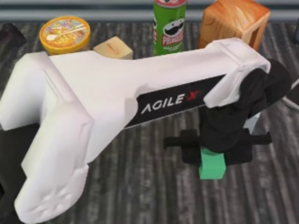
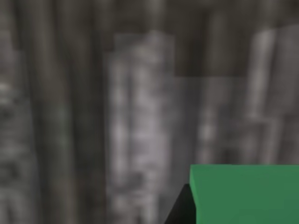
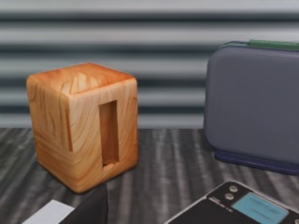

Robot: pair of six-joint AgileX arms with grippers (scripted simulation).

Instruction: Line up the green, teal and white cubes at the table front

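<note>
Green cube: right of centre, near half of table. Left gripper: directly above, jaws straddling it, clamped or not — cannot tell. Right arm: out of view.

A small matte mint-green cube is seen right of centre on the dark, grey-streaked tabletop, towards the near side, its far part hidden under the left end effector. In the left wrist view, its flat green face is shown. The teal cube cannot be seen; the white cube shows in part, behind the left arm's wrist.
</note>
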